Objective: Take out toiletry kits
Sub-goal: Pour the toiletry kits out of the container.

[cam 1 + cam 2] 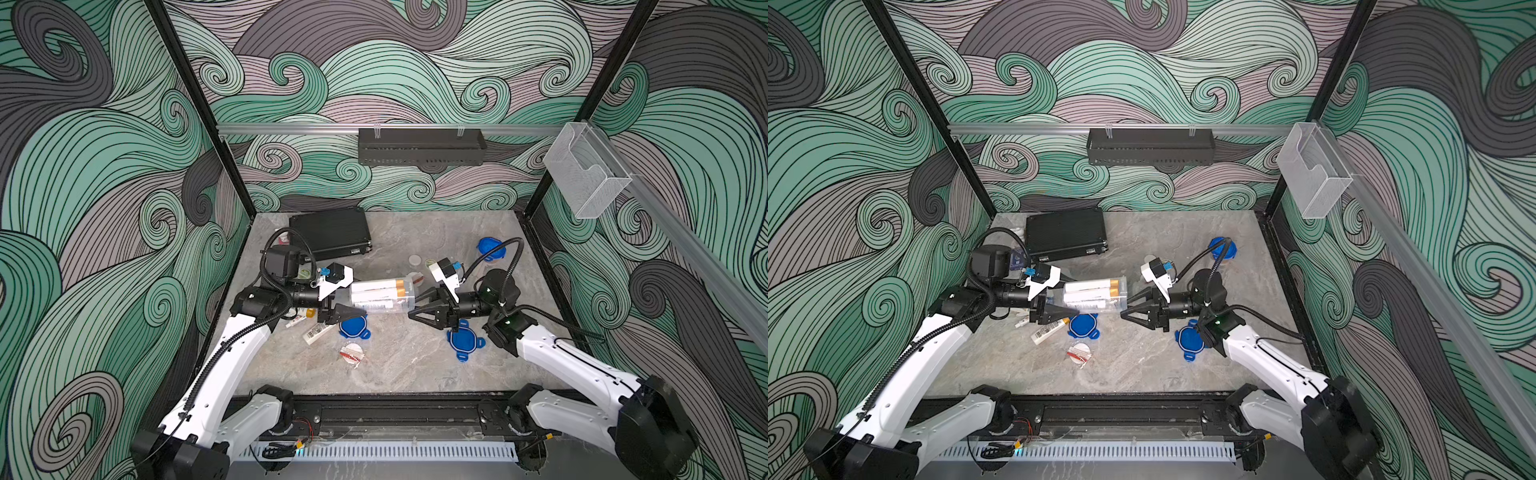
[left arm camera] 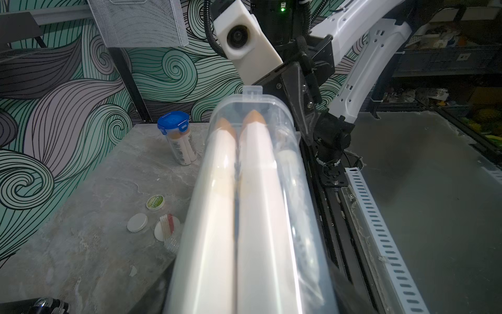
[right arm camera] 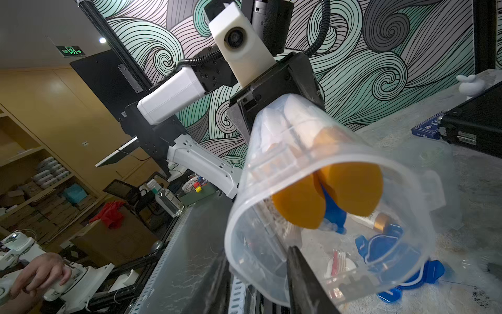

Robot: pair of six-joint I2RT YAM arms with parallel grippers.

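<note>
Holding the jar [image 1: 382, 296] level over the bench [image 1: 415, 365]: left gripper [image 1: 351, 301] is clamped on its closed end, with the mouth facing the right gripper [image 1: 413, 306]. Right gripper jaws stand part-way apart at the mouth. The jar's rim is seen between them, and I cannot tell whether a finger touches the rim

Kit location: 2 bottles [image 1: 376, 286] lie side by side inside the jar, orange caps [image 3: 350, 187] toward the open end. Loose pieces [image 1: 318, 332] lie on the bench under the left gripper

Handling (judgement): the bottles look light, stiff, smooth and round, so they are likely to slip or roll in a pinch. The best hold is probably across 1 cap, the part nearest the mouth. The jar wall is thin clear plastic and may flex, so pull straight along its axis

View notes: the right wrist looks into the mouth and shows both cap faces plus 1 finger [image 3: 301, 274] at the rim, which the top views do not show. The left wrist shows the 2nd jar [image 2: 178, 141] upright with its blue lid on and bottles inside, and 3 round packets [image 2: 137, 222] beside the held jar, all plainer than from above
</note>
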